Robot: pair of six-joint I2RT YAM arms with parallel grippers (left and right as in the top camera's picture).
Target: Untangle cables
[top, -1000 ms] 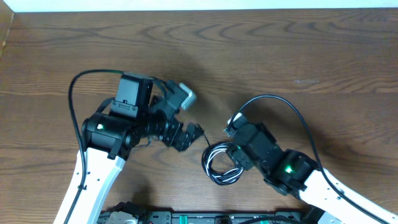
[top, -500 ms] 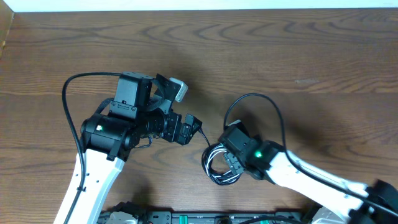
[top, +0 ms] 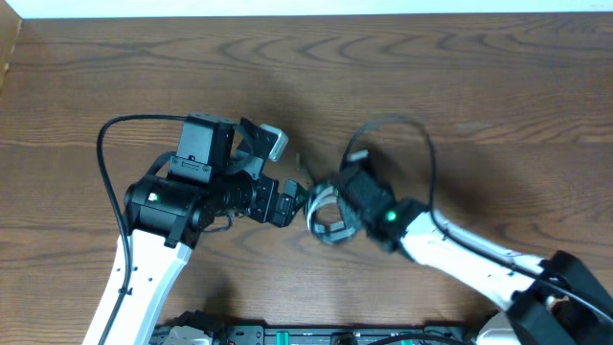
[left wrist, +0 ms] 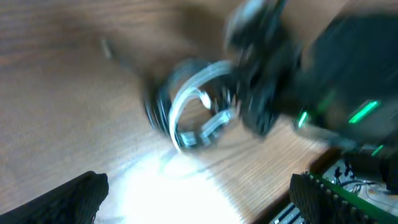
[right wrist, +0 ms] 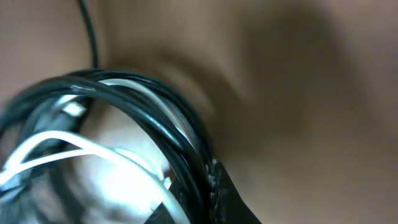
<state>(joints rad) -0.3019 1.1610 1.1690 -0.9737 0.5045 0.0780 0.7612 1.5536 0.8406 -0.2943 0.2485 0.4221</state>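
Left hand (top: 280, 172): spread wide, holding nothing, with the cables (top: 324, 218) well below its fingertips. They form a tight round coil of thin, glossy black and white cords on the wood-grain worktop (top: 479, 86). Right hand (top: 337, 203): clamped on the coil's rim. Advised: anchor there while the left hand draws out one white strand slowly.

Overhead looks straight down on the whole table (top: 479, 77); the left wrist view faces the cable coil (left wrist: 185, 96) from higher up; the right wrist view presses against the coil (right wrist: 155, 118); all three share that coil (top: 314, 218).
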